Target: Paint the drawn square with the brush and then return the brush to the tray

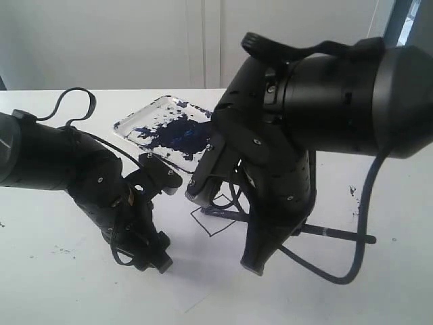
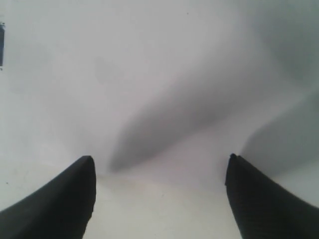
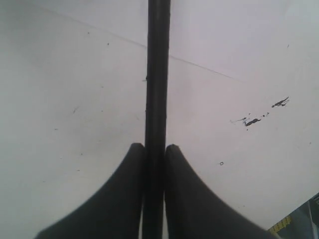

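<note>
Right claw (image 3: pixel 154 147) is clenched on the brush (image 1: pixel 331 234), which lies nearly flat, left-to-right, tip at the drawn square (image 1: pixel 211 224) just left of that claw, tray (image 1: pixel 143 116) beyond it far-left, while my left claw (image 2: pixel 160 157) hangs released, empty.

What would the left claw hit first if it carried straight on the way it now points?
Most likely the bare white table surface: the left claw stands open and aimed downward at it, with nothing else visible in its path. How near the surface is remains unclear.
</note>
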